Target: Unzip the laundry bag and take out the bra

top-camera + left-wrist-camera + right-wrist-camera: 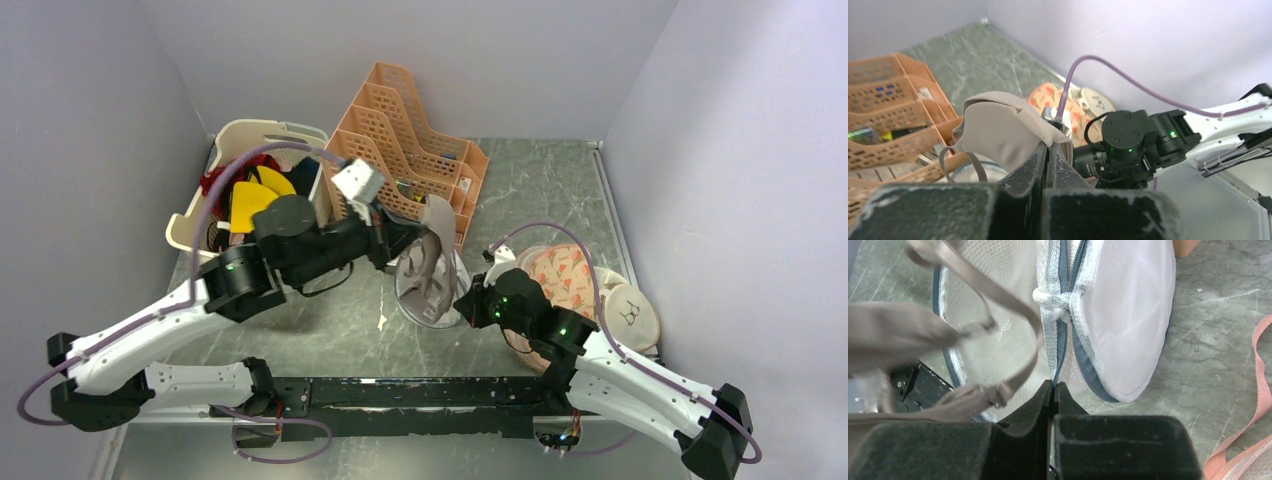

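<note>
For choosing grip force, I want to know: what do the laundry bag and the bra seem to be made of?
The laundry bag: fine white mesh, likely synthetic, translucent; the weave holes show. The bra: soft matte taupe fabric, perhaps padded, as its cup holds a rounded shape.

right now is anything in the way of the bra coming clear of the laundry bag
Nothing solid blocks it. The left gripper is shut on the bra, lifted above the laundry bag, whose zip is open. Only the bra's own straps trail across the open mouth, near the rim the right gripper pinches.
</note>
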Tool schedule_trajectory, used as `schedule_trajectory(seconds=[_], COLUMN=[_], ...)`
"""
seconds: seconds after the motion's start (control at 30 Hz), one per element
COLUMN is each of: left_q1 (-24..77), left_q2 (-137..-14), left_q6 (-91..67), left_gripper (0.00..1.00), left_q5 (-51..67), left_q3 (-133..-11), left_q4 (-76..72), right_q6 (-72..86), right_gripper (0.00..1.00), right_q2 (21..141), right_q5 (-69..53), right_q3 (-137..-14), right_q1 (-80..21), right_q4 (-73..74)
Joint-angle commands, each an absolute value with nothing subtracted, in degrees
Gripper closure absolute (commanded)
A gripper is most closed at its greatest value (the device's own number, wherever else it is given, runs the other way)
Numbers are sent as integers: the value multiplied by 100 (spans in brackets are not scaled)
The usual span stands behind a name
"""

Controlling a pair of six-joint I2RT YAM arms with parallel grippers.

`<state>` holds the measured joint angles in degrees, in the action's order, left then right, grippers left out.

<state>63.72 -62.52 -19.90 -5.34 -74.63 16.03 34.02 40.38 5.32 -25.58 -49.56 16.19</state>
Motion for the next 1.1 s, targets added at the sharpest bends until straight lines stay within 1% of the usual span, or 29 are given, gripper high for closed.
schedule_trajectory(seconds=[0.0,0.1,0.3,0.57,0.67,0.77,0.87,0.93,1.0,1.03,1.07], left_q1=[6302,6303,6303,6301,6301,6301,6274,6094,5592,5132,4608], left_q2=[-5642,-5550,-5389,-5687,-5867,-5890,-6044,-6186,-6330,-6415,-6527], left_q6=[-1343,-1013,-275,848,944,1108,1697,1739,1391,1062,628], left_gripper=[93,93,93,93,93,93,93,93,93,93,93], left_q5=[-728,-1206,-3282,-5125,-5952,-6148,-6551,-6601,-6364,-6017,-5425], left_q3=[-7824,-8278,-8673,-8945,-9203,-9266,-9051,-9055,-9127,-9232,-9374], left_q4=[1445,1869,2439,2211,2037,1751,1279,1352,1705,2061,2490], right_q6=[3384,3379,3337,3322,3340,3357,3333,3324,3330,3337,3340], right_gripper=[100,100,100,100,100,100,100,100,100,100,100], right_q2=[4004,4036,4107,4248,4233,4228,4177,4131,4097,4105,4120], right_q5=[520,502,525,525,510,513,527,561,567,565,557], right_q3=[-2528,-2522,-2588,-2617,-2607,-2640,-2668,-2675,-2667,-2650,-2638], right_q1=[-4949,-4948,-4949,-4948,-4949,-4949,-4953,-4948,-4948,-4948,-4951], right_q4=[1649,1628,1646,1625,1611,1659,1729,1750,1724,1698,1682])
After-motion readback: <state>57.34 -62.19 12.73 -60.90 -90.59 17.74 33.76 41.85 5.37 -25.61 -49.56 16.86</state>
